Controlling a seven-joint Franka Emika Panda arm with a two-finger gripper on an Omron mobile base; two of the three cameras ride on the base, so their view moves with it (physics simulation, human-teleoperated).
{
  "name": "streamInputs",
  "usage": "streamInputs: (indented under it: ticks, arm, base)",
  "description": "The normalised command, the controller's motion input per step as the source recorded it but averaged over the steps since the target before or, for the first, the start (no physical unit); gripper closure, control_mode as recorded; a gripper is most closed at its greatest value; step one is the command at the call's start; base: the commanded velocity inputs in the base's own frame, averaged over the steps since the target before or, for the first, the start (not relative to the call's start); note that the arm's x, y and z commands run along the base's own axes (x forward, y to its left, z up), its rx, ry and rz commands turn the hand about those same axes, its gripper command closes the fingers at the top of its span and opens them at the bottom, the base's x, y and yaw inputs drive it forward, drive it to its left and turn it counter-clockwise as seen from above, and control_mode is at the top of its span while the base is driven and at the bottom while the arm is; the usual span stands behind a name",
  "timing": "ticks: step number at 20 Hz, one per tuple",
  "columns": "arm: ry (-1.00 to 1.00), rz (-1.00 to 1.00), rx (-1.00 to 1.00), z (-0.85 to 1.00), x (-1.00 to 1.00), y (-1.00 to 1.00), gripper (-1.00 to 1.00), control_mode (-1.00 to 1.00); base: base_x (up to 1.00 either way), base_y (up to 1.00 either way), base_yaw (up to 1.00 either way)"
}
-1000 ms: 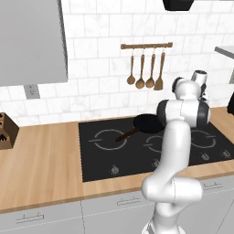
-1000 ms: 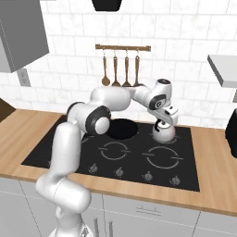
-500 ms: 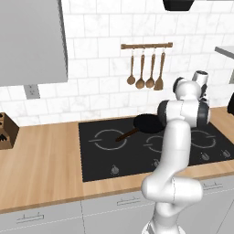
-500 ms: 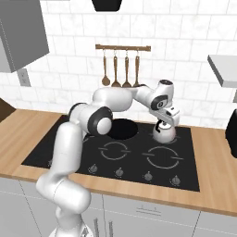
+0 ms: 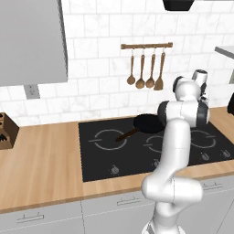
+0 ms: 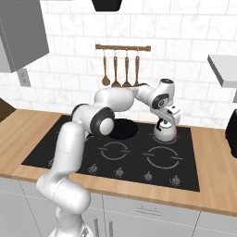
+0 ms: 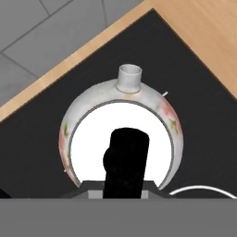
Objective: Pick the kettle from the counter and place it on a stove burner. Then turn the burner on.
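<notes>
Claw: the claw (image 6: 167,119) hangs straight above the kettle (image 6: 165,132) and is clamped on the kettle's black handle (image 7: 126,162); in the hand view that handle fills the lower middle, running up from 6 o'clock.
Kettle: small, round and pale, at the back right of the cooktop (image 6: 69,152) in the right base view, near the glass's rear edge; whether its base touches the glass I cannot tell. In the hand view its spout (image 7: 129,77) points to 12 o'clock.
Stove burner: in the right base view a grey ring (image 6: 163,157) is printed just in front of the kettle, at its 6 o'clock; the kettle is over the back right part of the glass, behind that ring.
Frying pan: a black frying pan (image 6: 121,129) is on the back of the cooktop, at 9 o'clock from the kettle and apart from it; in the left base view its handle (image 5: 127,134) reaches toward 8 o'clock.
Desk: the light wood desk (image 5: 41,169) carries the cooktop and runs on both sides of it.
Knobs: a row of small round knobs (image 6: 119,172) lines the front edge of the glass.
Wall: wooden spoons (image 6: 120,70) hang from a rail on the white tiles, at 11 o'clock from the kettle.
Arm: in the left base view the white arm (image 5: 176,151) stands in front of the right half of the cooktop.
</notes>
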Motion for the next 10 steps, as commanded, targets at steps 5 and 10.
streamInputs:
  ticks: [5,10]
  arm:
    - [0.0,0.0,0.0,0.0,0.0,0.0,-1.0,-1.0]
    - [0.0,0.0,0.0,0.0,0.0,0.0,-1.0,-1.0]
  base:
    - [0.0,0.0,0.0]
    - [0.0,0.0,0.0]
